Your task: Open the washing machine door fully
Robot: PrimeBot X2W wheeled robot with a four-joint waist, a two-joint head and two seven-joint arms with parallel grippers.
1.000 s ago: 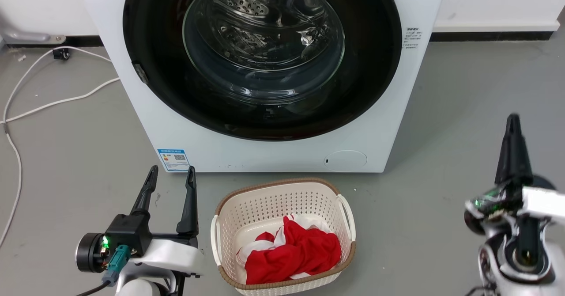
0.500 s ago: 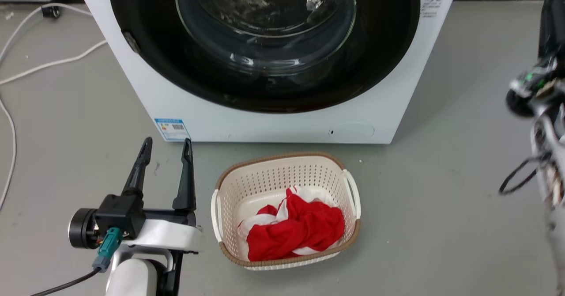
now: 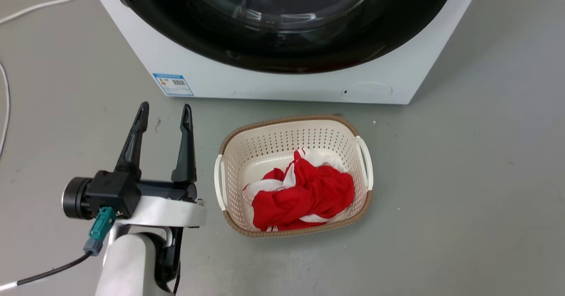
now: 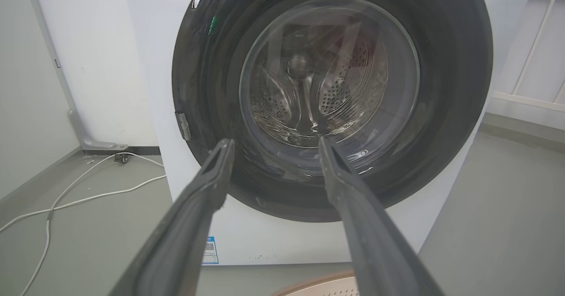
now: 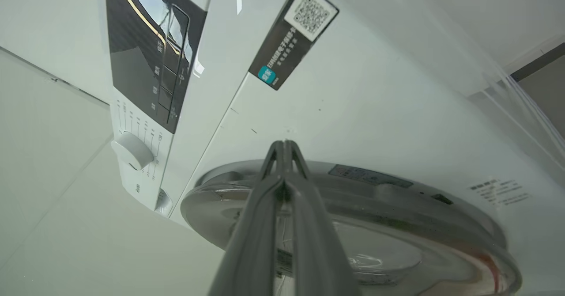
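The washing machine door (image 3: 198,39) is a glossy black disc with a clear glass centre, cut off by the head view's top edge. In the left wrist view the door (image 4: 450,88) lies flat against the white machine front, its metal hinge (image 4: 183,126) on the left. My left gripper (image 3: 165,107) hovers open over the floor in front of the machine's lower left corner, holding nothing; its tips (image 4: 276,141) frame the glass. My right gripper (image 5: 284,143) is shut and empty, pointing at the white front just beyond the rim of the door (image 5: 397,225).
A cream basket (image 3: 229,216) holding red and white cloth (image 3: 304,194) stands on the grey floor before the machine. A small round white flap (image 3: 367,90) sits low on the front. White cables (image 4: 88,196) trail left. The control knob (image 5: 132,150) shows beside the door.
The head camera has tilted down, so the machine slid up the picture. My right arm rose and left the head view. The left gripper stays open but has shifted a little.
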